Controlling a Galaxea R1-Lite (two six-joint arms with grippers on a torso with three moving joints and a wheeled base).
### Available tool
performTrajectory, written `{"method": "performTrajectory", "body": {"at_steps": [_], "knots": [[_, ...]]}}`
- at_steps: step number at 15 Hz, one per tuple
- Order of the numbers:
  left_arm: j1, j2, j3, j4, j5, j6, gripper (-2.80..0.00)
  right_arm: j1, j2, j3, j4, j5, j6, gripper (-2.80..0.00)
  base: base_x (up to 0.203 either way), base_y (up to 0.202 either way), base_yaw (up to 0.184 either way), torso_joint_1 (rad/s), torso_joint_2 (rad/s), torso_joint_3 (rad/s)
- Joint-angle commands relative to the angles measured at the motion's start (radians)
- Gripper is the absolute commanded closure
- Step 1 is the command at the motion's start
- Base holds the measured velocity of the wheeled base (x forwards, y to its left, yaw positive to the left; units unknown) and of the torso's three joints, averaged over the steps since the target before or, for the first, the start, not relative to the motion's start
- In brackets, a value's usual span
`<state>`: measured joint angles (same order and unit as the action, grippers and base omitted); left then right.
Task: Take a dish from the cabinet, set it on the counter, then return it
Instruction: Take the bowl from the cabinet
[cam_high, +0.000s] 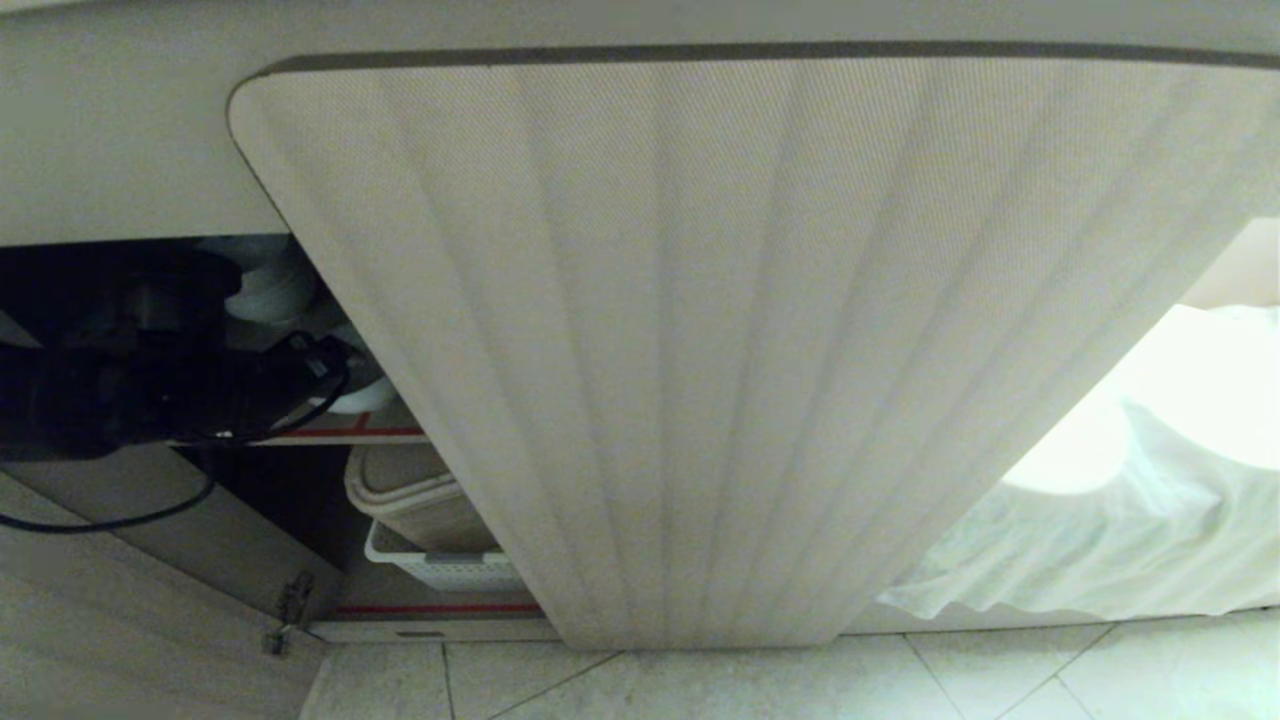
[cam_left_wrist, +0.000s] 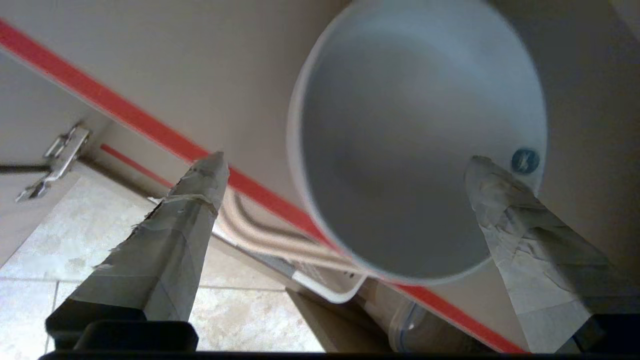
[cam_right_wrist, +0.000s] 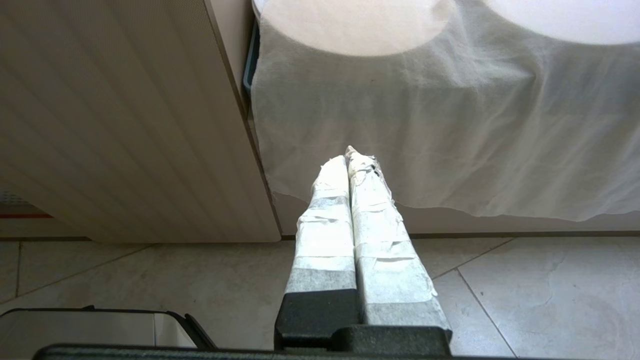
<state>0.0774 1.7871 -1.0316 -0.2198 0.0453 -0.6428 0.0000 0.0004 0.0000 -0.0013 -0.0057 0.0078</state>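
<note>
1. The dish, a plain white bowl, sits on the upper red-edged shelf inside the cabinet, its rim close to the shelf's front edge. A small blue sticker marks its inner wall.
2. In the left wrist view the dish lies between the taped fingers of the left gripper. One fingertip overlaps the rim by the sticker; whether it touches cannot be told. The other finger stands well off the opposite side, with open room between it and the bowl.
3. The jaws are spread wide and grip nothing.
4. In the head view the left arm reaches into the dark opening, level with the upper shelf, a black cable hanging beneath it.
5. Below that shelf a white slotted basket holds a beige container, just under the dish's edge. A hinge shows on the open door at the left.
6. The closed fluted door fills most of the head view, limiting room to the right of the opening.
7. The right gripper hangs low over the tiled floor, its fingers pressed together and empty, pointing at a white cloth beside the cabinet.
</note>
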Motion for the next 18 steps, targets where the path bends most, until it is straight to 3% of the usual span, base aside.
{"method": "performTrajectory", "body": {"at_steps": [1,9,18], "knots": [[0.001,0.021,-0.019,-0.001,0.001,-0.003,-2.80,0.000,0.000,0.000,0.000,0.000,0.000,0.00,0.000,0.000,0.000,0.000,0.00,0.000],[-0.001,0.051,-0.034,0.013,0.002,0.000,-2.80,0.002,0.000,0.000,0.000,0.000,0.000,0.00,0.000,0.000,0.000,0.000,0.00,0.000],[0.013,0.081,-0.127,0.134,0.001,-0.002,-2.80,0.000,0.000,0.000,0.000,0.000,0.000,0.00,0.000,0.000,0.000,0.000,0.00,0.000]]}}
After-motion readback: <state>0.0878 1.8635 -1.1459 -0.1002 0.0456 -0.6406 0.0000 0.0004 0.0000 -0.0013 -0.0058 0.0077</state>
